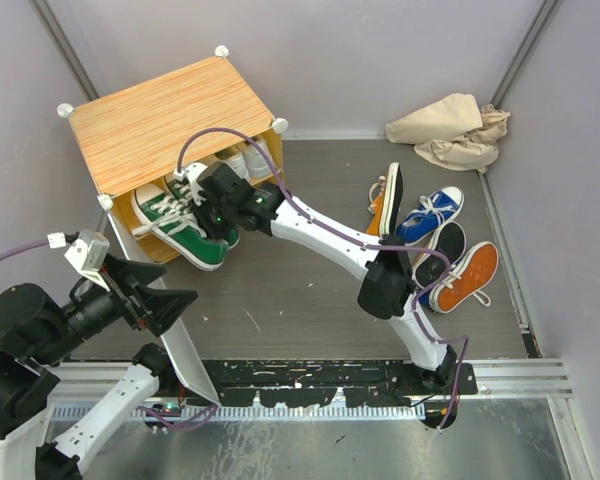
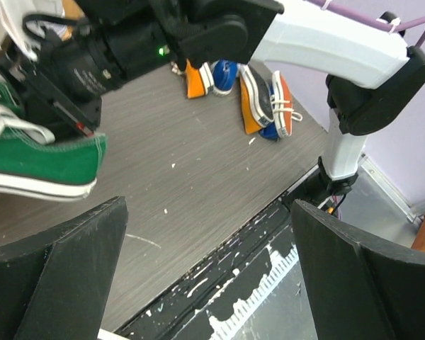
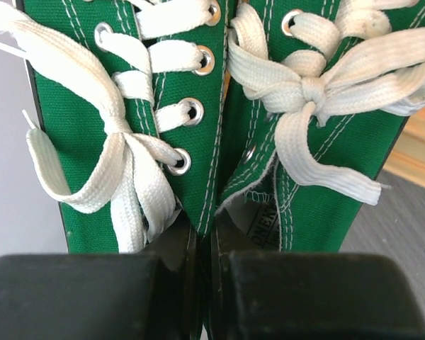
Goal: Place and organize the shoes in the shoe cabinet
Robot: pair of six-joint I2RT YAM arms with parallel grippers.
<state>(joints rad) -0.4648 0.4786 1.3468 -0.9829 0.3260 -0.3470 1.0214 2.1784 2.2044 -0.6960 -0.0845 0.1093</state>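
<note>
Right claw (image 3: 205, 248) pinched shut on inner collars of green sneaker pair (image 3: 198, 85). Shoes side by side just ahead of fingers, at open front of shoe cabinet (image 1: 170, 115). Left claw (image 2: 207, 205) wide open, holding nothing, near cabinet's front. Orange and blue shoes (image 1: 430, 218) heaped on bench (image 1: 300, 300), well right of cabinet.

Your lighting is even and diffuse from above, shadows soft. Your right wrist view blurs the near fingers (image 3: 92, 297); laces (image 3: 127, 163) sharp
</note>
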